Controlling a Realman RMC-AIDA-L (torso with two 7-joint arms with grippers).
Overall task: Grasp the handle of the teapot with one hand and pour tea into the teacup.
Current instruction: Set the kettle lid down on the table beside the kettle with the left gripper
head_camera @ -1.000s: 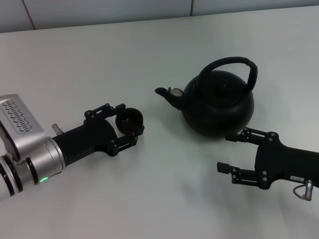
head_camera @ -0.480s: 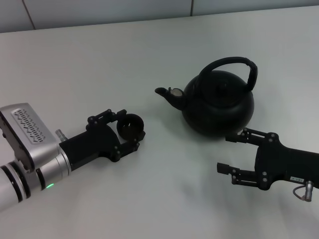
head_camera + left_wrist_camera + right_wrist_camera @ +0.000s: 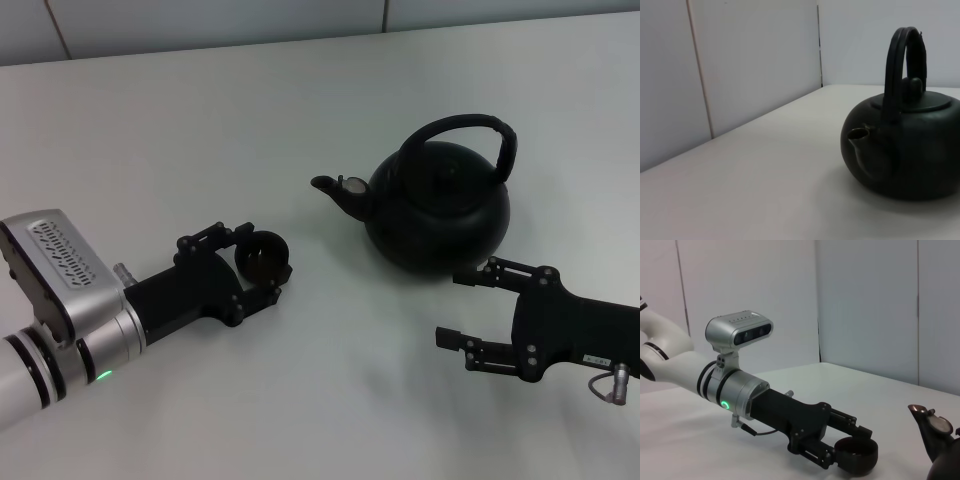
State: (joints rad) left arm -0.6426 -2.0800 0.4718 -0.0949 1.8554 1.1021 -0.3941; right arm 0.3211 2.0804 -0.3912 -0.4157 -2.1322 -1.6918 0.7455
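The matte-black teapot (image 3: 440,210) stands upright on the white table, its spout (image 3: 335,188) pointing toward my left arm. Its arched handle (image 3: 470,128) stands up over the lid. The small black teacup (image 3: 263,253) sits between the fingers of my left gripper (image 3: 257,262), left of and a little nearer than the spout. My right gripper (image 3: 460,306) is open and empty, just in front of the teapot, not touching it. The left wrist view shows the teapot (image 3: 907,150) and handle (image 3: 902,65). The right wrist view shows the left gripper (image 3: 852,450) holding the teacup (image 3: 857,456).
The white table (image 3: 300,110) stretches bare around the teapot, with grey wall panels behind its far edge. My silver left forearm with its camera block (image 3: 55,265) lies low over the front left of the table.
My left arm has moved down a little, carrying the teacup with it. The teapot and right arm have not moved.
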